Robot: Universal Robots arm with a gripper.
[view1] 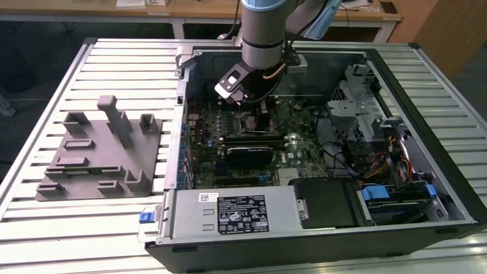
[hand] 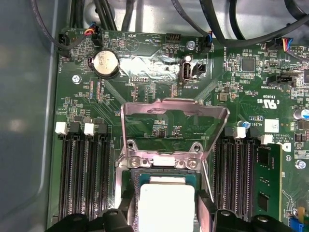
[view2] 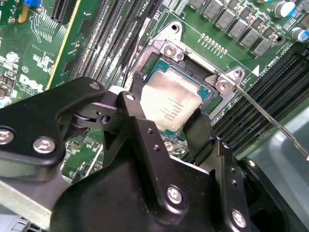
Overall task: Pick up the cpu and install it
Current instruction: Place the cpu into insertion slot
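— What is the arm doing inside the open computer case (view1: 449, 171)?

— Its gripper (view1: 243, 104) hangs over the far half of the motherboard (view1: 304, 149), directly above the processor socket, because that is where the part belongs

— And where is the cpu (view2: 169, 102)?

— Between the two black fingers (view2: 199, 133), which stand open on either side of its silvery top plate. It sits square within the socket frame (view2: 166, 48). Whether it is fully seated or just above the contacts cannot be told

— Why would one grip it by the edges?

— Probably so that the chip stays flat and lined up with the frame, with nothing touching its underside

— What is the metal flap beyond it?

— The load plate (hand: 174, 121), swung up and back in the first wrist view. Its thin lever (view2: 270, 121) is released to one side, which leaves the socket open from above

— And the grey piece outside the case?

— A plastic fixture (view1: 91, 162) with upright posts. It stands on the slatted bench (view1: 45, 228) at the exterior view's left, well apart from the gripper
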